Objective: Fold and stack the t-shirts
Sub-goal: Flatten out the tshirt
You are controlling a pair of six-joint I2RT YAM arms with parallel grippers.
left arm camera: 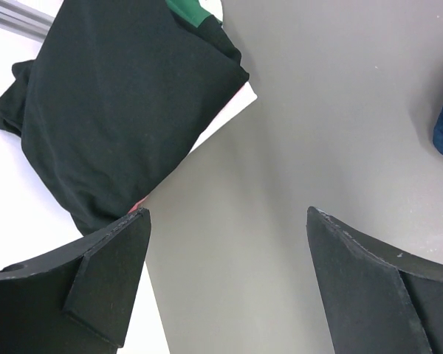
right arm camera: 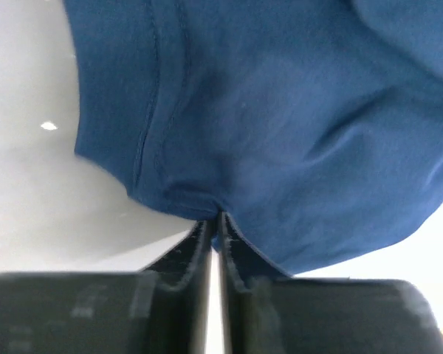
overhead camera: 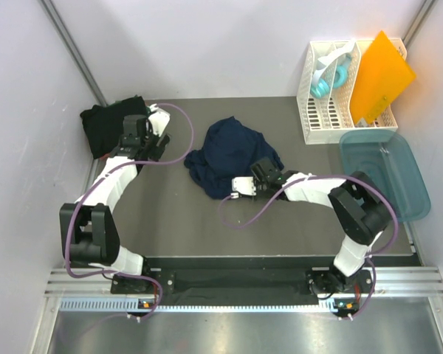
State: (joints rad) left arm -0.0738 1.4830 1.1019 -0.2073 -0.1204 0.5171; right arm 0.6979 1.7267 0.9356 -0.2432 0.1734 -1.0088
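right pincer [right arm camera: 214, 221] is squeezed down narrow on a fold of the navy t-shirt [right arm camera: 280, 110], with the cloth puckered right at the fingertips and a stitched hem running just to the left of the grip. from there the shirt spreads away from the pincer as a crumpled heap on the dark counter [overhead camera: 170, 221], near the middle, unfolded.

over to the left pincer [left arm camera: 229, 251]: jaws wide, gripping nothing, bare counter showing between the two black fingers [left arm camera: 111, 287]. just ahead of it and to its left lies the pile of black t-shirts [left arm camera: 118, 110], tucked into the far left corner, with a sliver of green cloth [left arm camera: 188, 9] peeking out at the pile's far edge. the navy heap is well off to this pincer's right.

now the containers, all beyond the right pincer and to its right. the white slotted rack [overhead camera: 328, 110] stands in the far right corner, holding a tilted orange sheet [overhead camera: 380, 77] and some teal rings [overhead camera: 326, 81]. just nearer than the rack sits the see-through teal tub [overhead camera: 387, 173], beside the right arm's elbow.
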